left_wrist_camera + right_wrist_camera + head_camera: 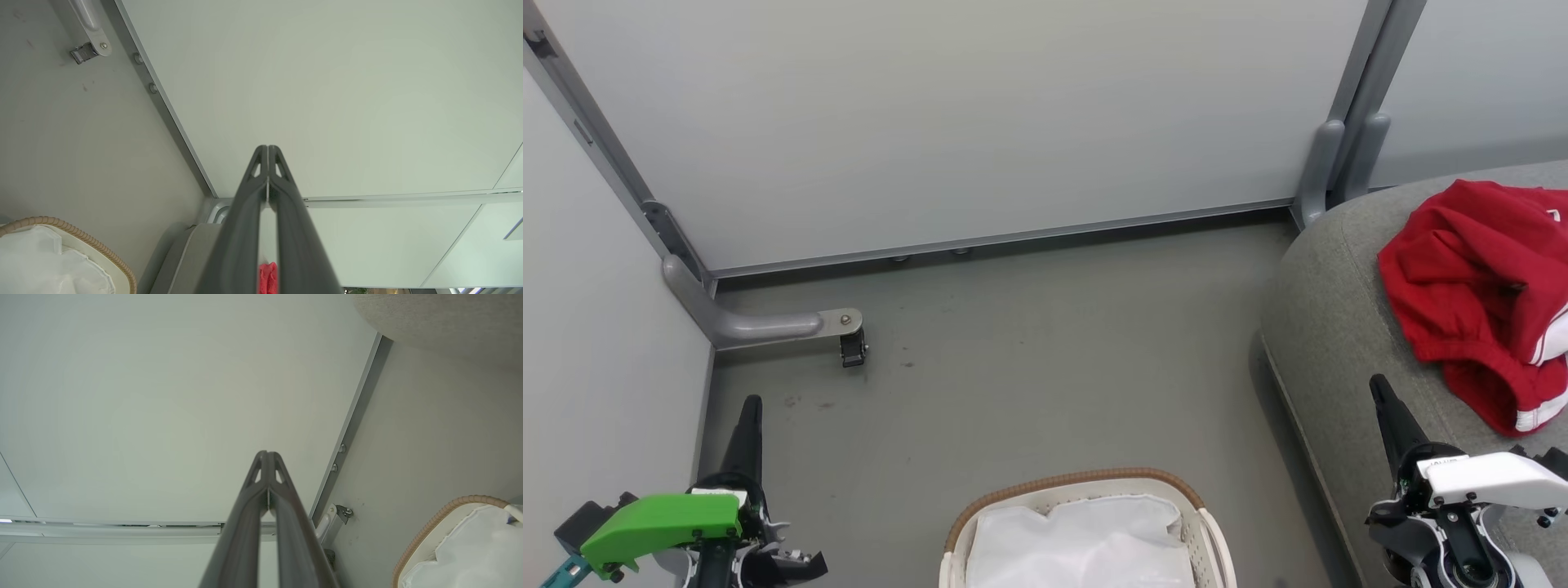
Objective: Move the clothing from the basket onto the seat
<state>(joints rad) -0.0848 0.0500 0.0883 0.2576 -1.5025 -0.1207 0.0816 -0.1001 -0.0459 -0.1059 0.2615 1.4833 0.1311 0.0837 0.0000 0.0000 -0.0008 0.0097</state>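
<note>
Lower left, the left gripper points up the frame, closed tight, empty. Bottom centre, the basket shows its white lining. Lower right, the right gripper points likewise, closed, empty, beside red clothing heaped on the grey seat.

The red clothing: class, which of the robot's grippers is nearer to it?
Right. The right gripper is close beside the clothing on the seat; the left gripper is far off, beyond the basket.
</note>
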